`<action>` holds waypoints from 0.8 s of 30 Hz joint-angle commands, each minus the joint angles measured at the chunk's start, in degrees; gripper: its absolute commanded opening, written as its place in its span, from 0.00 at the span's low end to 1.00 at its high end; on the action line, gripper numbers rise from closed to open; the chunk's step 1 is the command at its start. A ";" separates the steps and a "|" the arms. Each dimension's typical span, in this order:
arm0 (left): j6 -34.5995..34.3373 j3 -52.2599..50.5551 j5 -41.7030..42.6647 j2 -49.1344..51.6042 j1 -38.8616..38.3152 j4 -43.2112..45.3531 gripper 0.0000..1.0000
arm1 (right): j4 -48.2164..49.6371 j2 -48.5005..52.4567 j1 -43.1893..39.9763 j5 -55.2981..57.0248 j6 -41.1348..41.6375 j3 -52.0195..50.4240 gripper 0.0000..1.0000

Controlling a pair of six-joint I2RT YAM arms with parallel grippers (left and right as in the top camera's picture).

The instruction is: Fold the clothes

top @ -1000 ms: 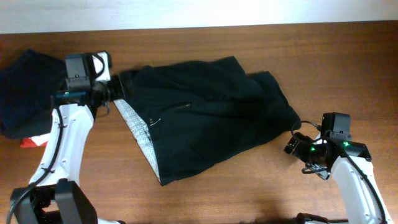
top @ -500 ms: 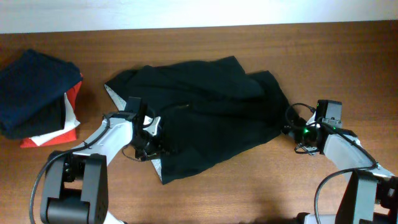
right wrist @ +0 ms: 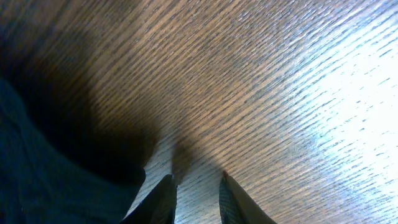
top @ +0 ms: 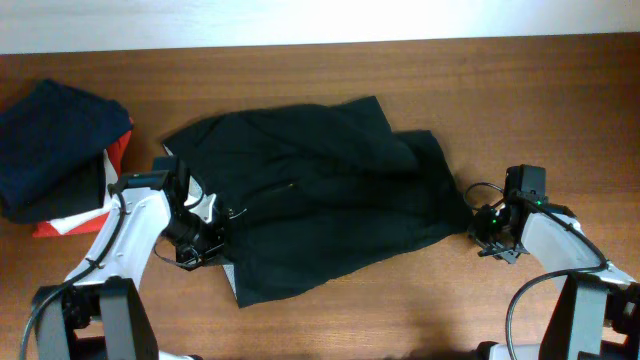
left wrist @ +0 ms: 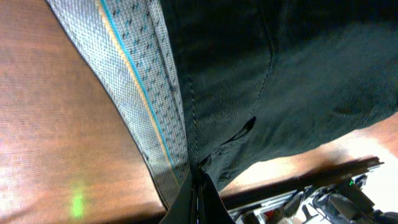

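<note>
Currently the black garment (top: pixel 320 190) lies spread out, rumpled, across the middle of the table (top: pixel 420 310), with one lower corner towards the front edge. It is not folded yet.

Left gripper (top: pixel 205 238) is at the garment's left edge. In the wrist view its fingertips (left wrist: pixel 198 186) are closed tight together, pinching the hem where the grey lining (left wrist: pixel 134 93) with a teal stripe is turned outwards. The fabric runs straight into the pinch, so it has hold of the garment.

Right gripper (top: pixel 478 228) sits low at the garment's right edge. In the wrist view its two fingers (right wrist: pixel 163 200) stand a narrow gap apart with only bare wood between them, so it holds nothing. The dark cloth lies just beside the left finger; I cannot tell if they touch.

A pile of folded clothes (top: pixel 55 150), navy on top with red and white underneath, sits at the far left of the table, apart from the garment.
</note>
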 commanded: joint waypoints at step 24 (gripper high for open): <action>-19.47 -0.59 -38.84 -2.29 0.22 -0.09 0.01 | -9.07 1.18 16.48 -17.51 -27.80 19.45 0.63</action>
